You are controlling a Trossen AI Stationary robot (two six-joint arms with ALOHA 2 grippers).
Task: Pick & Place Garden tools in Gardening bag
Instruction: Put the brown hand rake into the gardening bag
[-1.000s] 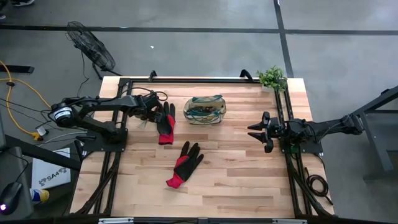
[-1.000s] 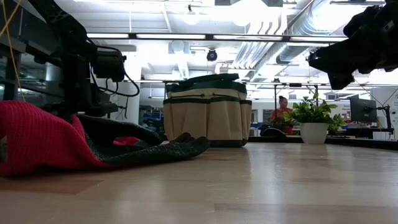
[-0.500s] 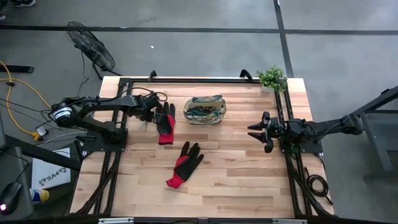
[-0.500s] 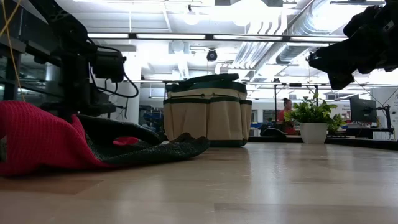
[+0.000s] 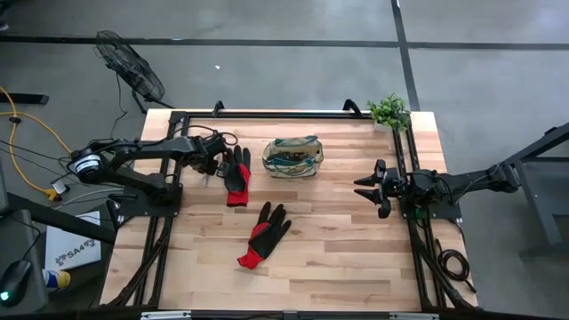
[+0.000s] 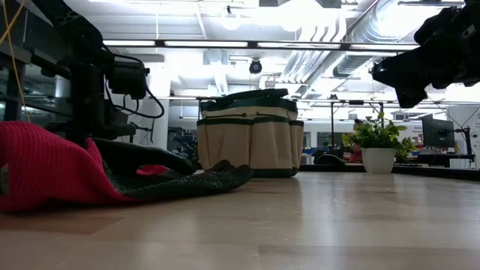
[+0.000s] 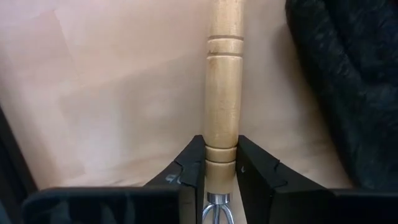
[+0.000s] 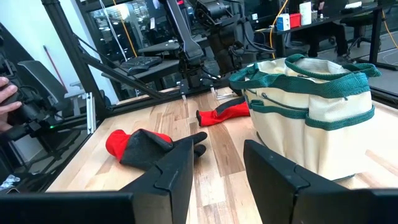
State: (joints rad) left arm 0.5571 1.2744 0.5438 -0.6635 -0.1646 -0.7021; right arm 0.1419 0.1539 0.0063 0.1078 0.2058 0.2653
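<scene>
gloves [image 5: 237, 174]: 2 (apart) | bag [image 5: 292, 156]: 1 | left claw [image 7: 221, 169] grips wooden handle [image 7: 222, 93]

On the worktop [image 5: 356, 267], the bag [image 5: 293, 156] stood toward the far edge, near the middle. A glove [image 5: 236, 175] lay just left of the bag, and a second glove [image 5: 264, 234] lay nearer the front, well apart from the bag. The plant [image 5: 388, 110] stood at the far right corner. The left end effector [image 5: 214, 165] was down at the worktop just left of the first glove, its fingers [image 7: 193, 171] on either side of a tool handle [image 7: 222, 93] that lay flat on the worktop beside that glove. The right end effector [image 5: 366, 188] hung at the right side, well apart from the bag and facing it.
</scene>
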